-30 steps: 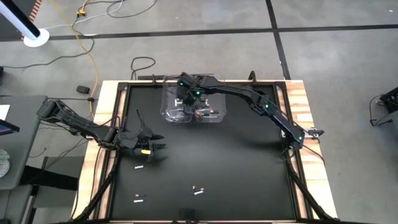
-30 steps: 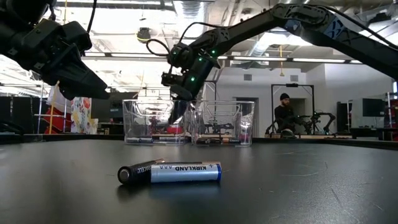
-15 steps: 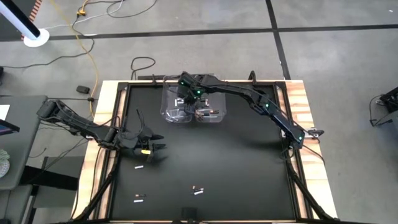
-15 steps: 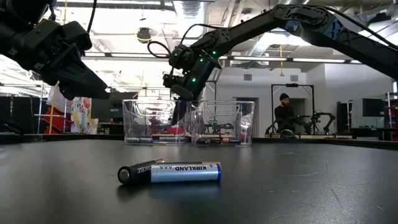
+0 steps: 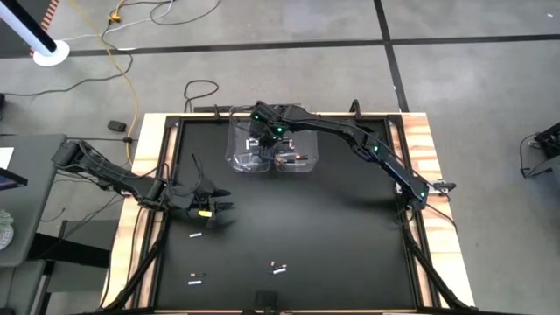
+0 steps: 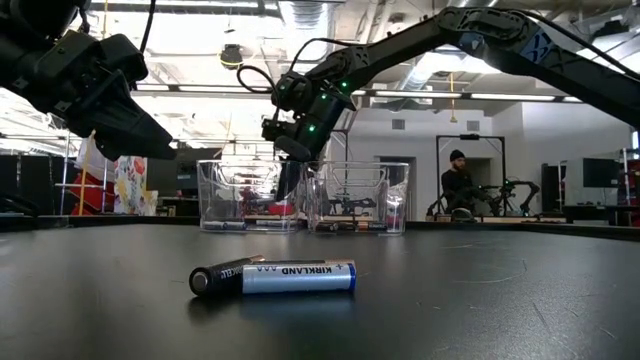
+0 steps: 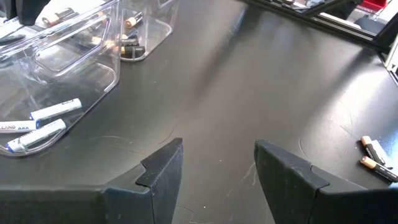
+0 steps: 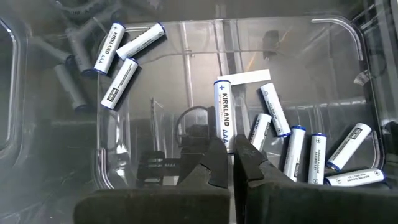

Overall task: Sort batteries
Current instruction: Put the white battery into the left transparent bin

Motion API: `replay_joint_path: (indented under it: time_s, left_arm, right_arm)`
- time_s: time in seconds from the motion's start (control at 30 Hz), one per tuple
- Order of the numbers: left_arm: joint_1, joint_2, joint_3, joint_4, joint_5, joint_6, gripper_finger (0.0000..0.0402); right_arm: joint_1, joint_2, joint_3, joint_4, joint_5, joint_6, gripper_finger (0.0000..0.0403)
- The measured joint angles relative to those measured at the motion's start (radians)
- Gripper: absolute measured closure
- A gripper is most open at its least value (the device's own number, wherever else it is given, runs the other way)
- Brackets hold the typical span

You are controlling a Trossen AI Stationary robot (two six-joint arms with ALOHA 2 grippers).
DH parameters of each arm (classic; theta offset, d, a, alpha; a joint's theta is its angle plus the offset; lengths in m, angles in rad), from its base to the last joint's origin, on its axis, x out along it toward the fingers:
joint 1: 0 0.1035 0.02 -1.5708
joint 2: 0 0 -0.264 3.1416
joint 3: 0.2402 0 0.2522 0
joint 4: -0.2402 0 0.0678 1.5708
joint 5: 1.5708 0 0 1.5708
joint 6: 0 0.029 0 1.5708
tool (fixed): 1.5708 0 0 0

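Two end effectors are at work over the black worktop (image 5: pixel 332 245): the right end effector (image 8: pixel 234 163) hangs inside the left-hand clear bin (image 5: pixel 246 149) at the far edge, its fingers pressed together and holding nothing, tips just above the bin floor. Right below those tips lie the white batteries (image 8: pixel 224 123), slim white cylinders with blue ends and "KIRKLAND" lettering; about a dozen are scattered flat across the bin floor, one running lengthwise in line with the fingers, the cluster beside it fanned at slight angles, and three more farther off lying on steeper diagonals. The neighbouring clear bin (image 5: pixel 296 155) touches the first and holds darker cells with coppery ends (image 7: pixel 130 48), lying flat near its wall. The left end effector (image 5: pixel 219 210) hovers above the worktop's left side, well apart from the bins, its fingers (image 7: pixel 163 171) spread moderately with nothing between them. Loose batteries remain on the open worktop: one (image 5: pixel 196 234) just in front of the left end effector, two (image 5: pixel 197 279) near the front left, and a touching pair (image 5: pixel 278 268) near the front middle. From table level that pair shows as a white Kirkland AAA cell (image 6: pixel 298 277) lying flat with its long axis across the view, and a dark one (image 6: pixel 214 276) angled behind it.
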Motion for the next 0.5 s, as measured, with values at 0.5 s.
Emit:
replay_joint_path:
  time_s: [0.5]
  left_arm:
    - [0.000, 0.000, 0.000, 0.000, 0.000, 0.000, 0.0207]
  right_arm:
    - [0.000, -0.003, 0.000, 0.000, 0.003, -0.003, 0.0292]
